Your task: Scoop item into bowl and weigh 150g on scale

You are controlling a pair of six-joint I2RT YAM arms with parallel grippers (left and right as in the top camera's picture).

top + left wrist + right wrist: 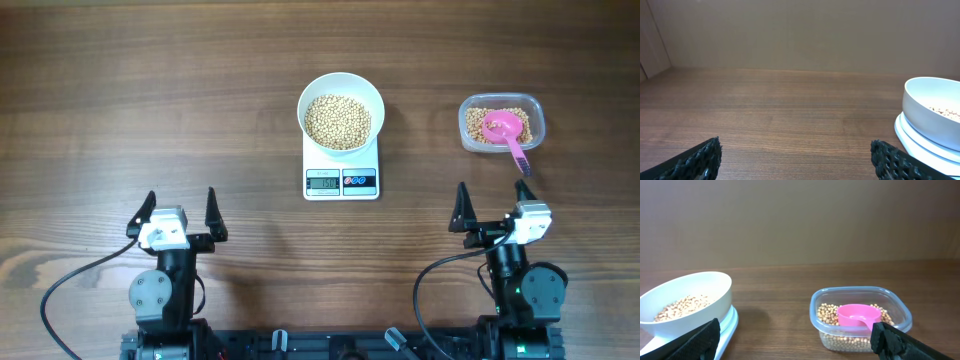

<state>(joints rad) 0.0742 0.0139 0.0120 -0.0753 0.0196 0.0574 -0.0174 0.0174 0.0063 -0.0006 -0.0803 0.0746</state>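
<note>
Soybeans [338, 122] fill the white bowl [341, 82] about halfway as it sits squarely on the digital kitchen scale [341, 181], at the middle of the worktop [150, 100] and toward its far edge. Both arms are parked at the near edge. The left fingers [213, 212] and the right fingers [462, 210] are spread wide and hold nothing. Toward the right edge, the clear plastic tub [533, 105] holds more beans and the pink scoop [503, 126], whose handle juts over the tub's near rim.

The scooping step looks finished and the check of the weight is in hand. The display [322, 181] appears to read the target, though the digits are too small to be certain. If it falls short, the next move calls for the right fingers to close on the scoop handle and carry a small top-up to the bowl without nudging the scale.
</note>
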